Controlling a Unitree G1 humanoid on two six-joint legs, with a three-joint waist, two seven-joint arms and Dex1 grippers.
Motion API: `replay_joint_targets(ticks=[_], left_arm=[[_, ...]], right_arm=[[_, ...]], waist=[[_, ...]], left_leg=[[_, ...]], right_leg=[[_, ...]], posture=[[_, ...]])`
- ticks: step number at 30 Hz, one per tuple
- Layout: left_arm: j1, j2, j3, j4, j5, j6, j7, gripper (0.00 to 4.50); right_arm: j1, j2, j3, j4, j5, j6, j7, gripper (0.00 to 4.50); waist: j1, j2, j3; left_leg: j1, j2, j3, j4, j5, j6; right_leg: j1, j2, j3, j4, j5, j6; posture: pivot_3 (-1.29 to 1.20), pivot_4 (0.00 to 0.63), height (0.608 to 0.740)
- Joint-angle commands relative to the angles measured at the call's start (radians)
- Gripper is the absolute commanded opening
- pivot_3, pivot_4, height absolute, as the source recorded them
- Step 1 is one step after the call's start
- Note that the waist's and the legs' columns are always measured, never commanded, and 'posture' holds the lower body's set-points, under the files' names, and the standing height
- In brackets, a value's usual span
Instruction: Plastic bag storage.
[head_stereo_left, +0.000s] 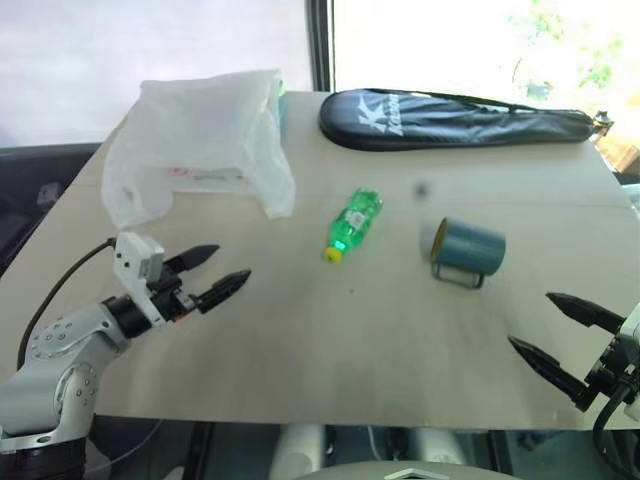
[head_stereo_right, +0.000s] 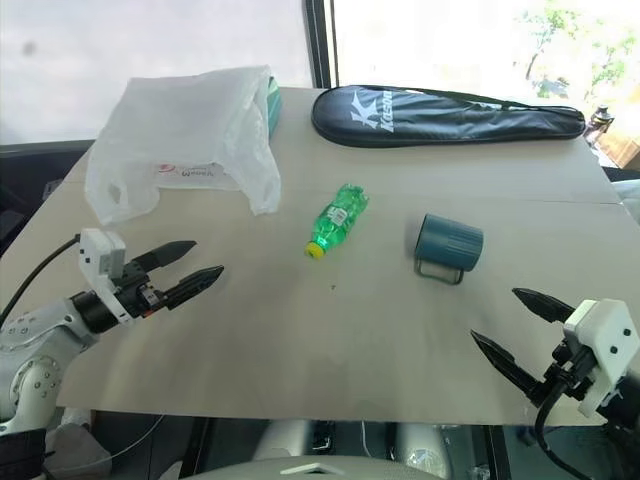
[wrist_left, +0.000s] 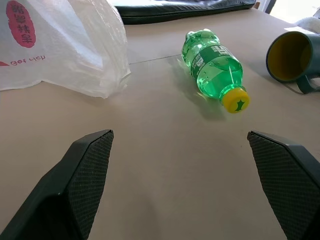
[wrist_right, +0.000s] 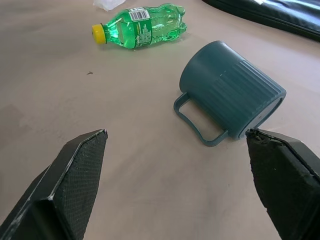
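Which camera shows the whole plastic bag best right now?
The left eye view: the plastic bag shows entire at the table's far left, handle cut-out included. The right eye view matches it. The left wrist view catches its printed lower corner; the right wrist view, a scrap.

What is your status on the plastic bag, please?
Left gripper and right gripper open, empty. Plastic bag untouched on table's far left. Nothing blocking.

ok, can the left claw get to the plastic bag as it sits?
Probably yes. The left claw is open, empty and near the plastic bag, with only bare table between; the green bottle lies off to the side.
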Motion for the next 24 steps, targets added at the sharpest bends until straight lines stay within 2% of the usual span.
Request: replay_joint_targets(ticks=[1,8,10,12,14,16,24], left_arm=[[-0.052,-0.002,-0.009,0.012,0.013,-0.036,0.002,4.47],[-0.239,-0.101,-0.055,0.031,0.081,-0.063,0.189,4.47],[-0.287,-0.101,-0.074,0.087,0.199,-0.145,0.261,4.47],[-0.321,-0.068,-0.103,0.146,0.354,-0.222,0.353,4.47],[-0.343,-0.020,-0.131,0.205,0.491,-0.314,0.411,4.47],[-0.347,0.022,-0.145,0.257,0.538,-0.434,0.376,4.47],[-0.409,0.065,-0.148,0.457,0.585,-0.615,0.357,4.47]], right_arm=[[-0.008,0.017,0.026,0.023,-0.019,-0.093,0.028,4.50],[-0.179,0.066,0.231,-0.041,0.027,-0.167,-0.010,4.50],[-0.263,0.061,0.346,-0.064,-0.002,-0.212,0.021,4.50],[-0.324,0.049,0.405,-0.066,-0.004,-0.218,0.027,4.50],[-0.360,0.030,0.417,-0.069,0.015,-0.206,0.014,4.50],[-0.387,0.020,0.412,-0.071,0.039,-0.198,-0.008,4.50],[-0.393,0.038,0.387,-0.082,0.095,-0.235,-0.064,4.50]], waist=[[0.000,0.000,0.000],[-0.003,-0.001,0.000],[-0.006,-0.001,0.000],[-0.005,-0.001,0.000],[-0.003,-0.001,0.000],[0.000,-0.002,0.000],[0.000,-0.002,0.000]], left_leg=[[0.000,0.000,0.000,0.000,0.000,0.000],[-0.002,-0.001,-0.001,-0.001,0.000,0.000],[-0.002,-0.001,0.000,-0.001,0.000,0.000],[-0.001,0.000,0.000,-0.001,0.000,0.000],[-0.001,-0.001,0.000,-0.001,0.000,0.000],[-0.002,-0.001,0.000,-0.001,0.000,0.000],[-0.003,-0.001,0.000,-0.001,0.000,0.001]], right_leg=[[0.000,0.000,0.000,0.000,0.000,0.000],[0.000,0.001,-0.002,-0.003,0.000,0.001],[0.000,0.002,-0.001,-0.002,0.000,0.001],[0.000,0.003,-0.001,-0.002,0.000,0.001],[0.000,0.004,-0.001,-0.002,0.000,0.001],[0.000,0.003,-0.001,-0.003,0.000,0.001],[0.000,0.002,-0.002,-0.003,0.000,0.001]], posture=[[0.00,0.150,0.740],[0.00,0.150,0.740],[0.00,0.150,0.740],[0.00,0.150,0.740],[0.00,0.150,0.740],[0.00,0.150,0.740],[0.00,0.150,0.740]])
